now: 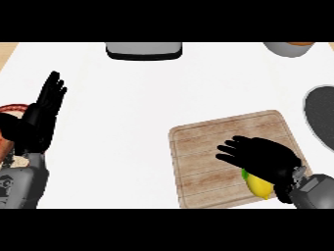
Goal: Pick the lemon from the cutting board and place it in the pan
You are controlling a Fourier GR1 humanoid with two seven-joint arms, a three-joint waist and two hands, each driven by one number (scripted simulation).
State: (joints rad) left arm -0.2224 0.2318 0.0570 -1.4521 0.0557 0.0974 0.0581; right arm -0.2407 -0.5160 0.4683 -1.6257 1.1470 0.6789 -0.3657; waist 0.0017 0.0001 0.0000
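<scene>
Head view gives me both hands over the white counter (140, 108). My right hand (271, 157) hangs over the near right part of the wooden cutting board (205, 162), fingers spread and pointing left, not closed round anything I can see. The lemon (257, 186) lies on the board under that palm, only its near side showing; I cannot tell whether the palm touches it. The dark pan (332, 122) sits at the right edge, just beside the board's far right corner. My left hand (35, 122) rests at the left, fingers straight and pointing far.
</scene>
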